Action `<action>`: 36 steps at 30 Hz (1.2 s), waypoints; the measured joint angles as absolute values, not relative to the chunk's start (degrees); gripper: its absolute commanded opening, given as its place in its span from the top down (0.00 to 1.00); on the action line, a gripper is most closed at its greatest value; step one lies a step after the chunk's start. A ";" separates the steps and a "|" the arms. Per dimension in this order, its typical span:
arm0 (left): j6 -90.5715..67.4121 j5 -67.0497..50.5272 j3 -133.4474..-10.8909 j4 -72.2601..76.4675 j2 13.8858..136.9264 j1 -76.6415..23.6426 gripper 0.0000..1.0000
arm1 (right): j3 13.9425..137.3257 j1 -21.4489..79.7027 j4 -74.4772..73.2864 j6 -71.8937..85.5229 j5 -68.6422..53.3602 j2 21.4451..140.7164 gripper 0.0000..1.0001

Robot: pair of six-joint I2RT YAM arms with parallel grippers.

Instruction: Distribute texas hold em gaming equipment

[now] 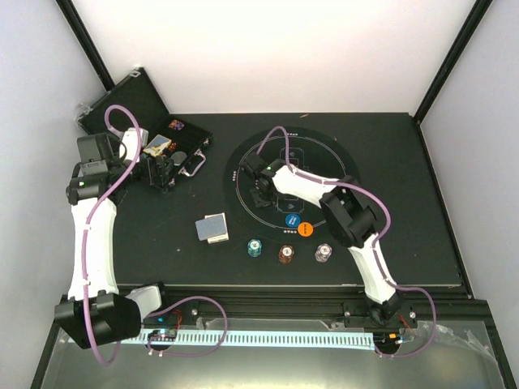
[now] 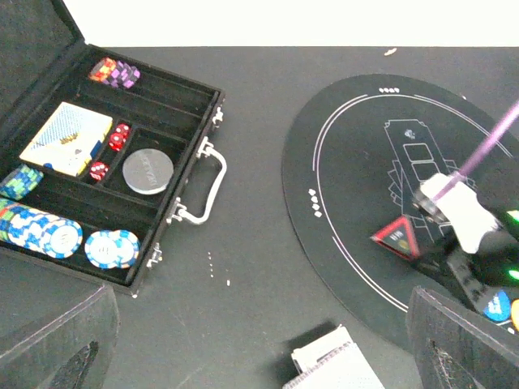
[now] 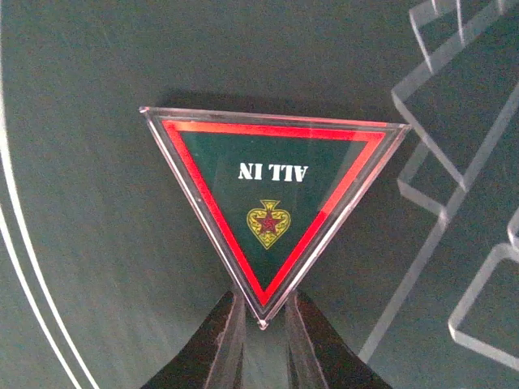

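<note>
Red-edged triangle marker (image 3: pixel 274 203) was at the round mat (image 1: pixel 324 154), its tip between the nearly closed jaws of the right gripper (image 3: pixel 263 340), grip unclear, while the left gripper (image 1: pixel 165 172) gaped beside the case (image 1: pixel 134 97); chip stacks (image 1: pixel 285 254), cards (image 1: pixel 212 228) and discs (image 1: pixel 293 220) were set out, yet more chips (image 2: pixel 49 231) sat cased.

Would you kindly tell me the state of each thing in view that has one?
case: open, lid back.
triangle marker: at the mat, unclear if held off it, printed face up.
left gripper: open, holding nothing.
right gripper: fingers flank the marker's tip; grip unclear.
cards: loose stack on the table.
chips: three upright stacks.
</note>
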State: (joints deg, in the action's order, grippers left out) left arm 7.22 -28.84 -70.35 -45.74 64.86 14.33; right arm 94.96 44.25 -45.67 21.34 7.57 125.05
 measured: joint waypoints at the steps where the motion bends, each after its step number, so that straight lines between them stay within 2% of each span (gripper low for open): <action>1: 7.18 -29.10 -70.37 -45.95 64.93 14.57 0.01 | 97.14 44.23 -45.87 21.28 7.55 126.43 0.84; 8: 7.31 -31.22 -70.37 -48.86 64.95 15.84 0.01 | 119.96 44.23 -48.88 20.40 6.63 140.29 0.84; 12: 8.03 -31.29 -70.37 -50.04 64.60 16.08 0.01 | 127.92 44.23 -50.68 19.86 5.34 144.77 0.82; 16: 8.86 -31.29 -70.37 -50.63 64.12 16.16 0.01 | 128.66 44.23 -52.25 19.62 4.32 144.70 0.62; 18: 9.19 -31.29 -70.37 -50.81 63.96 16.19 0.01 | 124.66 44.23 -51.79 19.31 4.16 142.28 0.49; 21: 9.65 -31.64 -70.30 -51.00 63.96 16.25 0.01 | 113.08 44.23 -51.44 19.57 4.62 133.86 0.43; 29: 9.87 -34.04 -69.58 -51.05 63.75 16.53 0.01 | 84.82 44.23 -46.78 22.63 6.61 106.50 0.43; 36: 9.89 -35.46 -69.58 -51.03 63.75 16.56 0.01 | 67.57 44.23 -43.77 24.86 7.11 101.67 0.44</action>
